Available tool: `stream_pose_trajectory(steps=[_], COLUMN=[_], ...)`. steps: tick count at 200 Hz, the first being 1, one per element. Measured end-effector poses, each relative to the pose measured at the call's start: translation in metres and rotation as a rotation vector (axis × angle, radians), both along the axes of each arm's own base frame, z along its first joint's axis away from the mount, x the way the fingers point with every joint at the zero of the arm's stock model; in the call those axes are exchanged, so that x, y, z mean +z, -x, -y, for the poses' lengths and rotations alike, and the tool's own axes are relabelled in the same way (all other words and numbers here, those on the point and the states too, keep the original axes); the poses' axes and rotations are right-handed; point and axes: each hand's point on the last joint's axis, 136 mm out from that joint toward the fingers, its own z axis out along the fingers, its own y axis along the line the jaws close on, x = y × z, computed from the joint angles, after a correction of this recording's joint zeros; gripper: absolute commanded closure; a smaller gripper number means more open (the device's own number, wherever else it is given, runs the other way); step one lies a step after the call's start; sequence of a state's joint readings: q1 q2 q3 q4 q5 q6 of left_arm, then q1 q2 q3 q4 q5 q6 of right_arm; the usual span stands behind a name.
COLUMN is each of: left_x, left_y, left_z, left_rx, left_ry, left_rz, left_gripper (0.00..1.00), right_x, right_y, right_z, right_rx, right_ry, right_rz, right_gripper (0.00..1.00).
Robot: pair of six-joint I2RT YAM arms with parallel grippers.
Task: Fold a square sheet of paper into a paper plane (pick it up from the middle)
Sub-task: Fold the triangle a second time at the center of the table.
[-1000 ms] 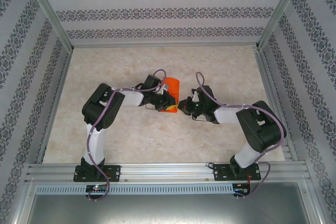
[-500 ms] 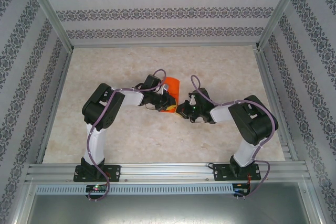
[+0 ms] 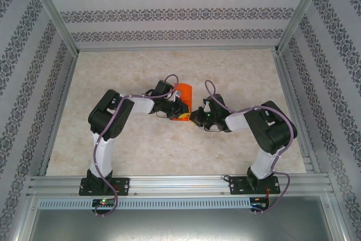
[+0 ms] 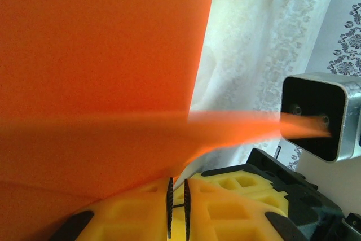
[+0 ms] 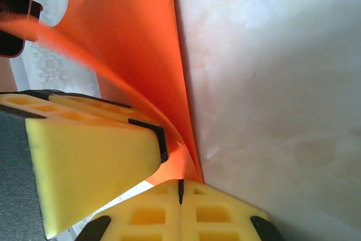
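Beige marbled surface (image 3: 242,77) takes up most of the top view, boxed in by walls (image 3: 180,12) with a grey floral stripe pattern and an aluminium rail (image 3: 180,184) along the near edge where both arms are bolted.

Left arm (image 3: 110,117) bends in from the left and the right arm (image 3: 271,128) from the right, so the two wrists end up nose to nose around the middle of the surface.

Between them is the sheet of paper (image 3: 183,90), bright orange. It's partly folded and lifted, not flat. A bigger flap sticks out on the far side of the left wrist, and a small bit peeks out just below it.

From the left wrist cam the sheet of paper (image 4: 101,55) covers the whole left side, with a narrow point stretching off to the right. The left tool (image 4: 177,196) is slightly open, its yellow fingers a little apart, with the paper running right down into them.

Right wrist cam has the paper (image 5: 130,32) curving down beside the bare surface (image 5: 271,83). The right tool (image 5: 180,187) is pinched tight on the paper's lower edge, yellow fingers meeting in a thin seam. One of the left tool's fingers (image 5: 90,156) pokes in right next to it, touching the paper.
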State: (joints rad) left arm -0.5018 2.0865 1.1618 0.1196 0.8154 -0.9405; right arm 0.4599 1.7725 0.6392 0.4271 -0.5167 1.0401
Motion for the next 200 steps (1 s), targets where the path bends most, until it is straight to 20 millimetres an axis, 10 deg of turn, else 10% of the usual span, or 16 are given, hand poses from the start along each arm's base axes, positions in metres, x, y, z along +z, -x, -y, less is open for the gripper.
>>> stream_pose_trajectory(steps=[200], left_x=[-0.004], left_y=[-0.025], left_z=[-0.019], left_rx=[-0.031], left_ry=[-0.196], left_rz=[0.015], left_gripper=[0.82], right_x=[-0.003], right_y=[0.001], right_z=[0.001], right_rx=[0.066], right_ry=[0.060], right_rz=[0.031], right_gripper=[1.00])
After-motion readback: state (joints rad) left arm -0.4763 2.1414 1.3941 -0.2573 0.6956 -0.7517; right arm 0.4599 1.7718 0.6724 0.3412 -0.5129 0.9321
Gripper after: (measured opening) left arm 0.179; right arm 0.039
